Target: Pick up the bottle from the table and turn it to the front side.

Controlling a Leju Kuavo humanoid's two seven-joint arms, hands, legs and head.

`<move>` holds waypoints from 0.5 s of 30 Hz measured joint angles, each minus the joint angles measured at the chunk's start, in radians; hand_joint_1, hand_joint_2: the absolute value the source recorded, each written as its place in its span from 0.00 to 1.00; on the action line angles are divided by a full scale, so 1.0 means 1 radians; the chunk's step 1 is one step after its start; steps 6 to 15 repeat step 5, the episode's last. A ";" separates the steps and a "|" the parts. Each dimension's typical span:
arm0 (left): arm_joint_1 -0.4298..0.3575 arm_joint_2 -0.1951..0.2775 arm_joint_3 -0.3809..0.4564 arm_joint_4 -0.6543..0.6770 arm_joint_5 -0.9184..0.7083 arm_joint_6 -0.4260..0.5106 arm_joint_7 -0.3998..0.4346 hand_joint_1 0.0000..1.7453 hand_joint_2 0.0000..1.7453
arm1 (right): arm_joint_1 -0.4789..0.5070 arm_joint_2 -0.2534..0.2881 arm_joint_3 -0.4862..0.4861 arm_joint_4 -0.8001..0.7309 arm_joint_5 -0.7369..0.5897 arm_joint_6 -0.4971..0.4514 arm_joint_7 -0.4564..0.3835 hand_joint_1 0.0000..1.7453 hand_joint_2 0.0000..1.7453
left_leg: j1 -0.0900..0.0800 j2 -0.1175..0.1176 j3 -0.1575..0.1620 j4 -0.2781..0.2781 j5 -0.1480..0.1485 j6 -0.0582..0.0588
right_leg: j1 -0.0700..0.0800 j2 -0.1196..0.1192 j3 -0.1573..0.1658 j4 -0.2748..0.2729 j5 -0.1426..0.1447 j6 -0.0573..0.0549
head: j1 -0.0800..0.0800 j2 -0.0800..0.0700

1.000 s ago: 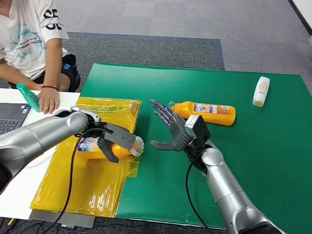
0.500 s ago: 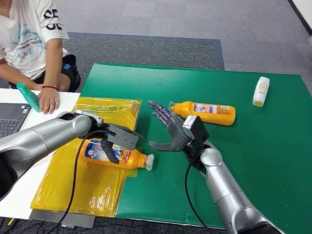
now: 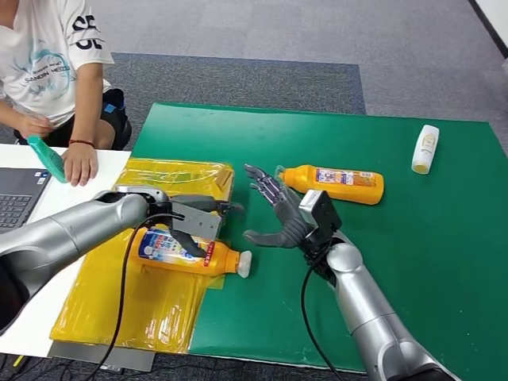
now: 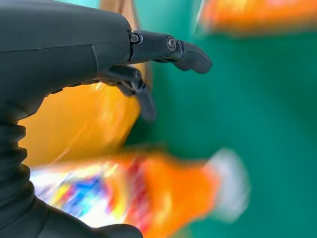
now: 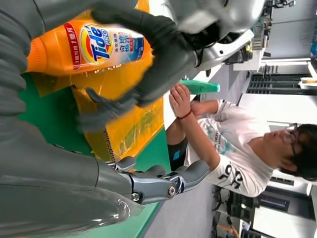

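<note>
Fingers (image 3: 225, 208) of the left hand (image 3: 198, 222) spread above the lying bottle (image 3: 186, 252), gripping nothing; right hand (image 3: 280, 214) splayed, empty.

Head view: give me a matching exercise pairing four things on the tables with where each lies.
Things:
1. labelled orange bottle
2. second orange bottle
3. white bottle
4. laptop

Places:
A. far right of the green mat
B. white table, left edge
C. yellow plastic sheet, below the left hand
D. mid-mat, beyond the right hand

Pairs: 1-C, 2-D, 3-A, 4-B
</note>
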 joint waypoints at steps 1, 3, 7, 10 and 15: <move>0.048 0.004 0.056 -0.027 0.001 0.056 -0.046 0.00 1.00 | 0.015 -0.005 -0.005 -0.018 -0.023 0.015 0.000 0.00 1.00 | 0.000 0.000 0.000 0.000 0.000 0.000 | 0.000 0.000 0.000 0.000 0.000 0.000 | 0.000 0.000; 0.183 0.009 0.207 -0.121 -0.001 0.115 -0.118 0.00 1.00 | 0.054 -0.021 -0.019 -0.066 -0.078 0.051 -0.001 0.00 1.00 | -0.001 0.000 0.001 0.000 -0.002 0.001 | -0.001 0.000 0.001 0.000 -0.002 0.001 | 0.000 0.000; 0.300 0.010 0.336 -0.212 -0.008 0.117 -0.149 0.00 1.00 | 0.087 -0.035 -0.034 -0.107 -0.113 0.070 0.000 0.00 1.00 | -0.001 0.001 0.001 0.000 -0.003 0.001 | -0.001 0.001 0.000 -0.001 -0.002 0.001 | 0.000 0.000; 0.300 0.010 0.336 -0.212 -0.008 0.117 -0.149 0.00 1.00 | 0.087 -0.035 -0.034 -0.107 -0.113 0.070 0.000 0.00 1.00 | -0.001 0.001 0.001 0.000 -0.003 0.001 | -0.001 0.001 0.000 -0.001 -0.002 0.001 | 0.000 0.000; 0.300 0.010 0.336 -0.212 -0.008 0.117 -0.149 0.00 1.00 | 0.087 -0.035 -0.034 -0.107 -0.113 0.070 0.000 0.00 1.00 | -0.001 0.001 0.001 0.000 -0.003 0.001 | -0.001 0.001 0.000 -0.001 -0.002 0.001 | 0.000 0.000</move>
